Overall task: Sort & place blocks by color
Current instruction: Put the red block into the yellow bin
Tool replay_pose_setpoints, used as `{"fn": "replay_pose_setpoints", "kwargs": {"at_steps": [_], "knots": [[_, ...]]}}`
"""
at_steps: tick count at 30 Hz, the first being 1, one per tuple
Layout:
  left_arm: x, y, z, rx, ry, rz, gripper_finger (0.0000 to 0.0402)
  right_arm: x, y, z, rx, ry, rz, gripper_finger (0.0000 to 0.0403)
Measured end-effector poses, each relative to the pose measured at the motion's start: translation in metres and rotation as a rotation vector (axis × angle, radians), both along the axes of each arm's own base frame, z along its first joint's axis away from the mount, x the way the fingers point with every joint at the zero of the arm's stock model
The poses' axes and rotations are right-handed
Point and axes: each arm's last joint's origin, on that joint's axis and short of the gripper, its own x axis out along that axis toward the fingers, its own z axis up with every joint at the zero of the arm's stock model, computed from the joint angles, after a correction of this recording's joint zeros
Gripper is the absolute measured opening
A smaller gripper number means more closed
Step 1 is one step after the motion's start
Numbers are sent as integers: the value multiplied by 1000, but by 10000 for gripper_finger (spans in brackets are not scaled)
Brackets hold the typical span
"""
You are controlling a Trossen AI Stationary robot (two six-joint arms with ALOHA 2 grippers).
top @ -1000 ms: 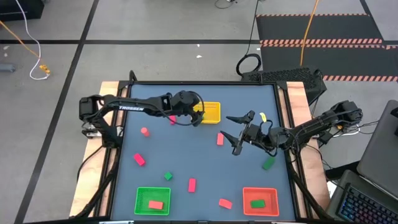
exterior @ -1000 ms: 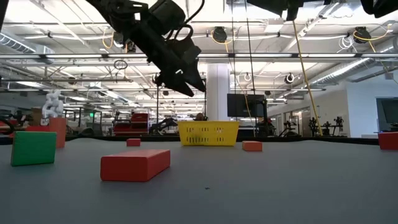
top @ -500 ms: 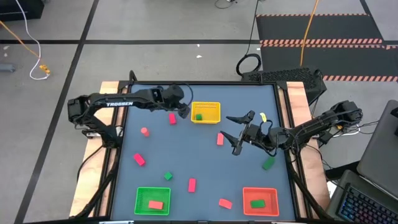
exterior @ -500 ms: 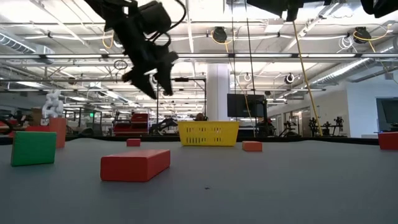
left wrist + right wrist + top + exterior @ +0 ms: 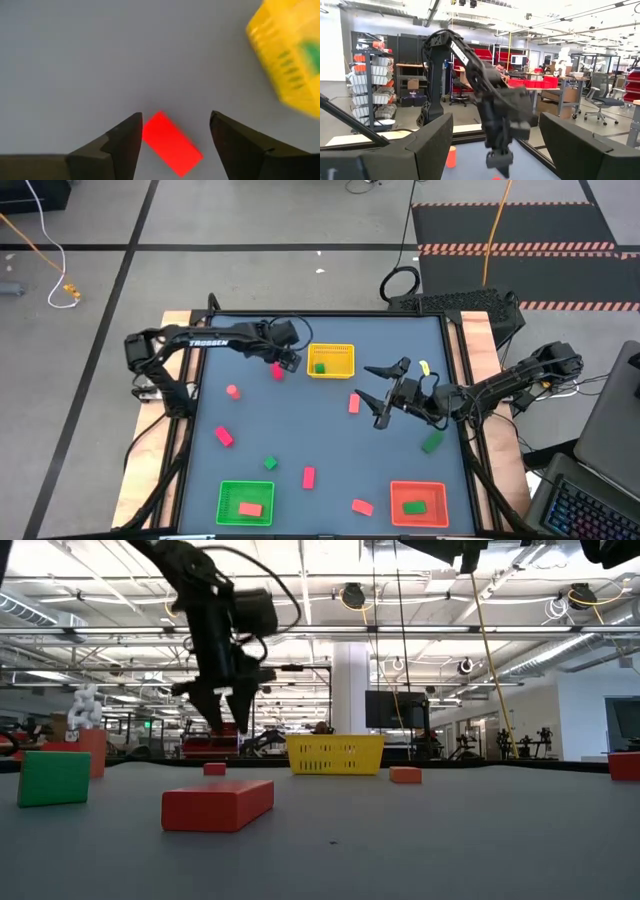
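Observation:
My left gripper (image 5: 286,360) hangs open, pointing down, just left of the yellow basket (image 5: 342,352). It is above a red block (image 5: 277,371) that lies flat on the table. In the left wrist view the red block (image 5: 172,145) shows between the two fingers of my left gripper (image 5: 175,131), which stand clear of it. In the low view my left gripper (image 5: 225,716) is above the table. A green block (image 5: 319,367) lies in the yellow basket. My right gripper (image 5: 383,395) waits open at mid-right, above the table.
Loose blocks lie about: a pink one (image 5: 232,391), red ones (image 5: 223,436) (image 5: 308,476), salmon ones (image 5: 354,404) (image 5: 362,506) and green ones (image 5: 269,464) (image 5: 431,443). At the near edge, the green basket (image 5: 227,492) holds a salmon block and the red basket (image 5: 437,490) a green one.
My left gripper has moved from over the yellow basket toward the table's left, then come down over the red block, turning until its fingers point down. The green block now shows lying in the yellow basket.

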Motion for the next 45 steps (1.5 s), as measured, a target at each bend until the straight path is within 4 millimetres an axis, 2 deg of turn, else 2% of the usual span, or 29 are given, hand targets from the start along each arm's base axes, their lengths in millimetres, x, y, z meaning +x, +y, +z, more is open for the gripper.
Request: {"fn": "replay_pose_setpoints", "kwargs": {"at_steps": [6,9,14,21,25,37,41,45], "knots": [[6,3,-28,-144,40,40,258,0,0,0,-9,3,-1,288],[7,3,-33,-155,50,51,272,0,0,0,-22,8,-4,288],[5,3,-33,-155,67,65,281,0,0,0,-33,13,-6,288],[-3,0,-37,-188,147,66,256,0,0,0,-35,10,-7,288],[-3,-1,-28,-176,115,63,245,0,0,1,-33,4,-7,288],[-10,-4,-29,-183,203,66,243,0,0,1,-32,3,-7,288],[-10,-4,-29,-134,231,49,242,0,0,1,-32,2,-7,288],[-9,-4,-29,-118,229,34,218,0,0,1,-32,2,-7,288]]}}
